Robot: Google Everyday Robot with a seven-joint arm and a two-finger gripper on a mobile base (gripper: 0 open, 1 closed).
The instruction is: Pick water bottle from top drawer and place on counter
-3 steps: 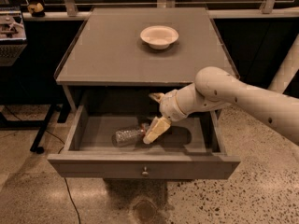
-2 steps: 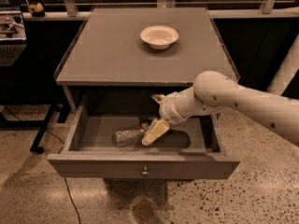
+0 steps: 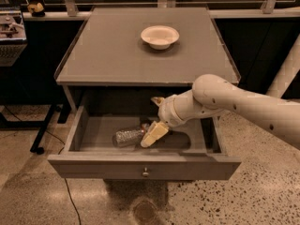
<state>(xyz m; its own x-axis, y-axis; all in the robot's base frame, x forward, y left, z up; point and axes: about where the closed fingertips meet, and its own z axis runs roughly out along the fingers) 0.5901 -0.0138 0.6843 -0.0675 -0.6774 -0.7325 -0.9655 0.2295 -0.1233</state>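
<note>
The water bottle (image 3: 127,136) is a small clear plastic thing with a crinkled, glinting body that looks silvery grey against the dull floor of the top drawer (image 3: 117,167). It lies on its side on that floor, a little left of the drawer's middle and nearer the front panel than the back wall. Its long axis runs roughly along the drawer's width, with the left end swung slightly toward the front panel and the right end slightly toward the back. The drawer is pulled out, and its small round knob (image 3: 145,173) shows at the centre of the front panel. The gripper (image 3: 149,122) hangs inside the drawer just right of the bottle, at the end of the pale arm (image 3: 243,102) that enters over the drawer's right side. Its two fingers (image 3: 154,132) are spread apart: the lower, cream one slants down toward the front panel and crosses in front of the bottle's right end, while the other juts up near the back wall. That lower finger hides part of the bottle's right end, so only a bit of a reddish cap or band can be made out, not whether finger and bottle touch. Above the drawer, the counter (image 3: 108,55) carries a white bowl (image 3: 160,36) toward its far side.
</note>
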